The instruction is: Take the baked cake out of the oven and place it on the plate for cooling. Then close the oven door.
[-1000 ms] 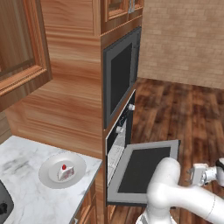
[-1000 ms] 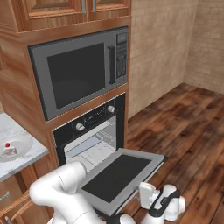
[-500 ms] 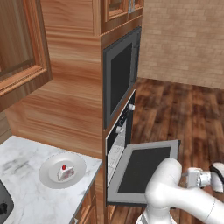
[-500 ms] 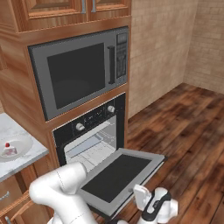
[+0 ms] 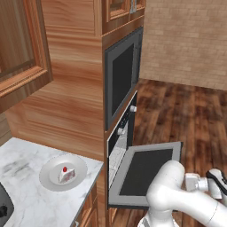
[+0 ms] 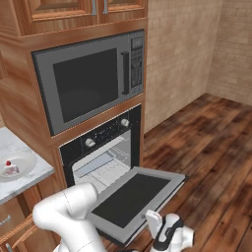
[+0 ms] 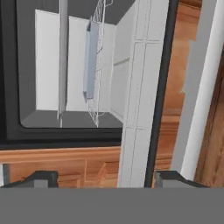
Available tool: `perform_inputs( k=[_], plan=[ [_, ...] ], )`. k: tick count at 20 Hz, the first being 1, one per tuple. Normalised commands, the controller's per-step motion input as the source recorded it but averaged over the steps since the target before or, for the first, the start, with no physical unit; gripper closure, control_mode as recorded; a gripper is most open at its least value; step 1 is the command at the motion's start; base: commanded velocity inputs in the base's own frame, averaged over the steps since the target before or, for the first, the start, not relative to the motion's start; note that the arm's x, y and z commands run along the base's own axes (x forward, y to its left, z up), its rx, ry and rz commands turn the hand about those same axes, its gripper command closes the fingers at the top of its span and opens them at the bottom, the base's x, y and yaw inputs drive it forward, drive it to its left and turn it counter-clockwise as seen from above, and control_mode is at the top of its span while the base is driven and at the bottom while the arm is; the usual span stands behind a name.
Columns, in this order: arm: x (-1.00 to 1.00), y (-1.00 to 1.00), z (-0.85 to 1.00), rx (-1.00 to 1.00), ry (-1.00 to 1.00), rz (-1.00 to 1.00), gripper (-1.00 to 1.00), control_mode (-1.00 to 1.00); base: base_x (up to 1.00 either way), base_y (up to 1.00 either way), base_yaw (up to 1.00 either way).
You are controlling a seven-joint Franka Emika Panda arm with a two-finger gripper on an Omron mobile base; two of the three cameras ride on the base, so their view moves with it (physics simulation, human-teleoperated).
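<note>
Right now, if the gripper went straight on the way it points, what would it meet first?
Likely the edge of the open oven door, which runs between the fingertips of the gripper; the oven cavity lies beyond. Depth is unclear.

A: Which items are cut off by a picture's edge?

B: In the left base view, the round white shallow plate (image 5: 62, 174) is whole, but the dark object (image 5: 3, 207) at 8 o'clock on the grey marble counter (image 5: 22, 195) is cropped by the left edge and cannot be identified. In the right base view, the plate (image 6: 22, 165) is cropped at 9 o'clock.

A: What is hidden?

B: The white arm covers the near corner of the black flat oven door panel (image 6: 130, 198). In the hand view, the two-finger gripper (image 7: 105, 179) shows just its dark tips; the door panel (image 7: 151, 87) appears edge-on, its face hidden.
</note>
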Motion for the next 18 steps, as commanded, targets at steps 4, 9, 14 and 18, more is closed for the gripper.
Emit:
perform_inputs(
  k=[4, 9, 14, 18],
  plan=[
    [0.2, -0.32, -0.5, 0.03, 0.0, 0.0, -1.0, -1.0, 0.0, 0.0, 0.0],
    [0.17, -0.38, -0.5, 0.03, 0.0, 0.01, -1.0, -1.0, 0.0, 0.0, 0.0],
    [0.25, -0.26, -0.47, 0.07, 0.0, 0.03, -1.0, -1.0, 0.0, 0.0, 0.0],
    [0.27, -0.17, -0.44, 0.11, 0.0, 0.06, -1.0, -1.0, 0.0, 0.0, 0.0]
  ],
)
